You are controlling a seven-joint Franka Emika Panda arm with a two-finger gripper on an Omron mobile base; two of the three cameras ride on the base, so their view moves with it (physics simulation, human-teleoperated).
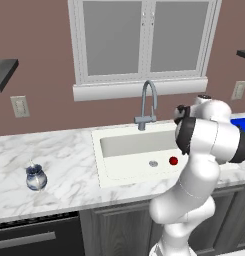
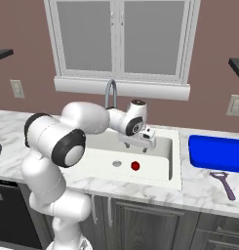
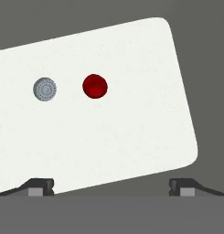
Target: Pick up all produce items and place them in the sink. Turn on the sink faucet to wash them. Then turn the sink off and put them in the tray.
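Your gripper [image 3: 111, 186] hangs wide open and empty above the sink [image 3: 131, 146]; the red fruit [image 3: 95, 86] lies at three o'clock of the drain [image 3: 45, 88]. Your right base view adds the blue tray [image 2: 216, 154].

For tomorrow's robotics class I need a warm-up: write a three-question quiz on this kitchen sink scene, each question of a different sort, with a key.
1. True or false: the red fruit lies on the floor of the sink, beside the drain.
2. Multiple choice: the blue tray holds A) the fruit, B) the peeler, C) nothing visible.
3. Short answer: how do the jaws of the gripper stand, and do they hold anything?

Key
1. True; fruit and drain lie apart.
2. C; the peeler lies on the counter in front of the tray.
3. Wide open above the basin, holding nothing.
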